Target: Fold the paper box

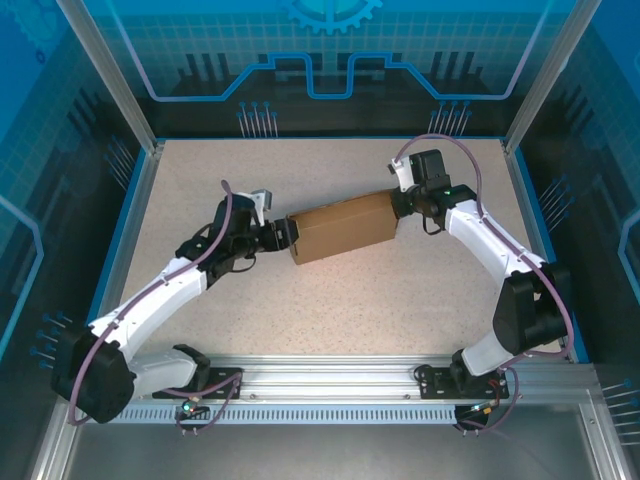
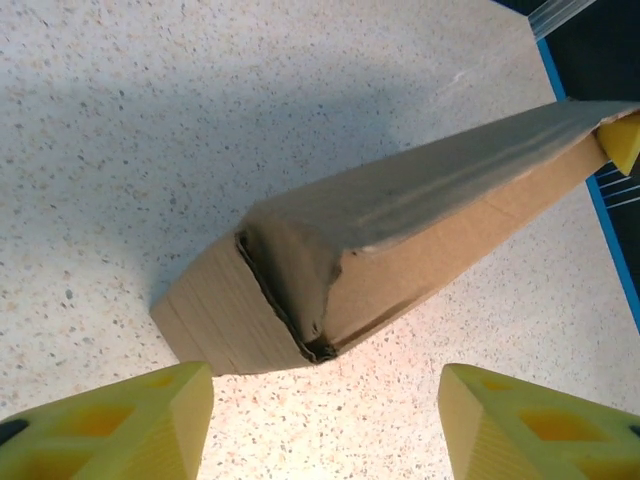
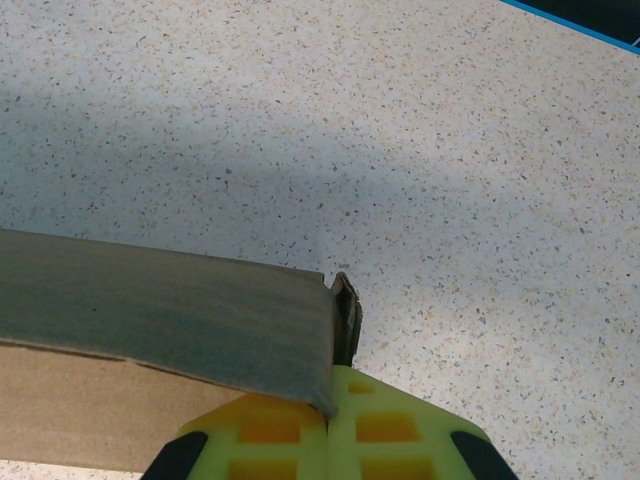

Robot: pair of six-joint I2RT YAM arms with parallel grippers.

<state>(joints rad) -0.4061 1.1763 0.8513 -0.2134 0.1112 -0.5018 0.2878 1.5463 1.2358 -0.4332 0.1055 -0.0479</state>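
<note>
As far as the overhead view lets us judge, the paper box is already formed: it is raised above the bench, its top open, a long brown block with no flap spread out beside it. The left fingers stand at the box's left end and the right fingers at its right end, so the box sits directly between them. From above we cannot tell whether either pair touches it.

From the left wrist, the left fingers are spread wide, one to each side of the box's near end. They stop just short of it and hold nothing. The paper box is held up off the bench. We note a defect here: the end flap is crumpled, and a dark gap runs along its corner, so it is not seated flush. A yellow tip of the right fingers shows at the box's far end.

From the right wrist, the right fingers are closed tight on the box's end wall, with the cardboard pinched between them. A side panel of the paper box overhangs them, and a small dark tab stands proud at that corner.

We judge the folding nearly complete. What appears to be left is pressing the crumpled flap and the tab home at the box's two ends.
</note>
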